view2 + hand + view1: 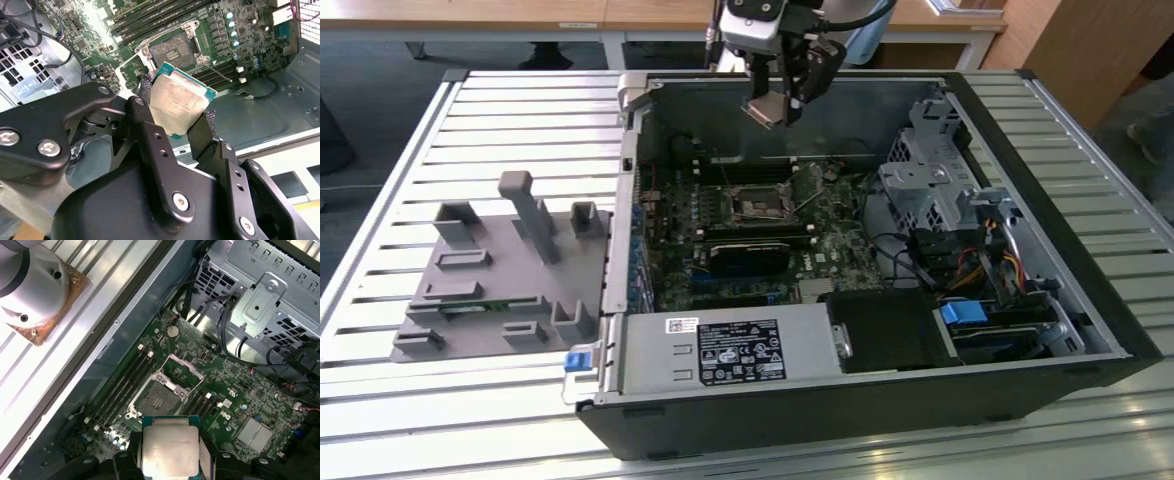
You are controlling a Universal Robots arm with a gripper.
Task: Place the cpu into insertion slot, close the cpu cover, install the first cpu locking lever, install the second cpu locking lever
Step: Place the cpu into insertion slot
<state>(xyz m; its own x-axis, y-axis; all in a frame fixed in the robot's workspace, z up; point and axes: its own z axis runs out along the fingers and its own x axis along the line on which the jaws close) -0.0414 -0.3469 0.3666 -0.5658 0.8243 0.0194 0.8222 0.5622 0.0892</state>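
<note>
gripper: black two-finger gripper [176,107] clamped shut on the cpu, one finger on each of two opposite edges
cpu: thin square chip [170,450], silvery-grey top towards both wrist views, green rim showing, held in the air over the open computer case [854,410]
insertion slot: square socket [157,402] on the green motherboard [235,390], dark centre uncovered, well apart from the held cpu
cpu cover: silver frame [184,371] swung up, standing open along one side of the insertion slot
arm: in the exterior view it hangs over the far part of the case
surroundings: grey power supply box [734,350] at the case's near edge; grey fixture [494,280] on the slatted table [400,400] towards the exterior view's left
</note>
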